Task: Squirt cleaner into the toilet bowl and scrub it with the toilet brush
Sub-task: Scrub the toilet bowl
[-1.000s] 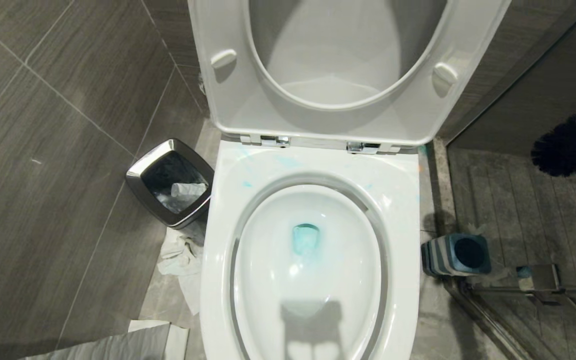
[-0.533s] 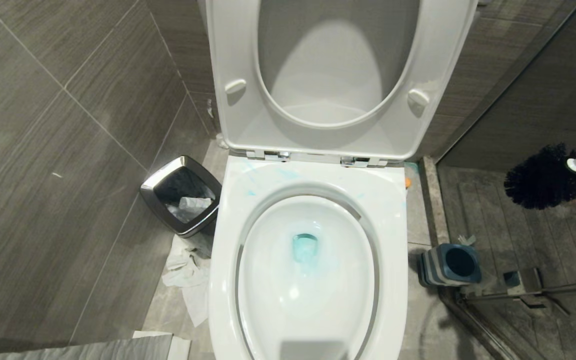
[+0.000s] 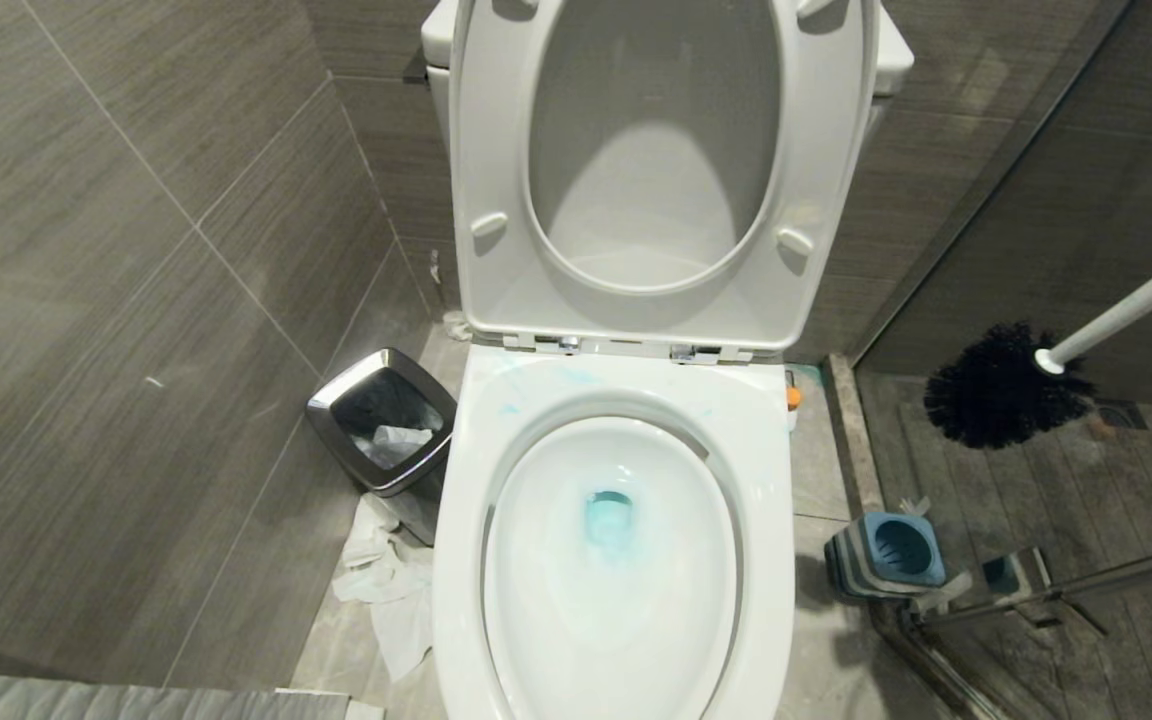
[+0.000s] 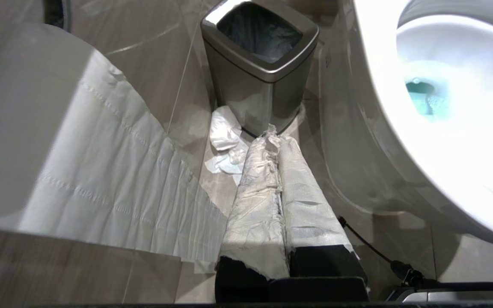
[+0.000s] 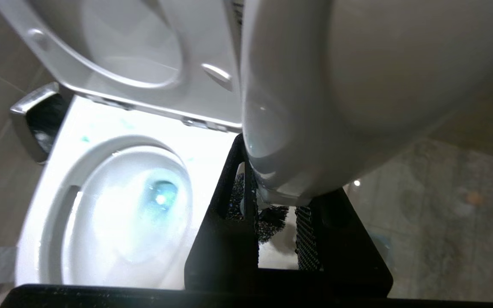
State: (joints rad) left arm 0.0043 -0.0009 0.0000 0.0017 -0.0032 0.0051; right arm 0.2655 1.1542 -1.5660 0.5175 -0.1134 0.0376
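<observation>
Right gripper [image 5: 276, 231]: black ribbed fingers clamped on white handle of toilet brush [image 3: 1011, 395], held up in air to robot's right. Left gripper [image 4: 278, 141]: paper-wrapped fingers pressed together, empty, low at robot's left side.

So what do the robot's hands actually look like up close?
The left gripper has two long straight fingers wrapped in white tissue-like paper over black bases, with a thin black cable beside them. The right gripper is a black blocky frame whose fingers carry ridged, textured black pads.
</observation>
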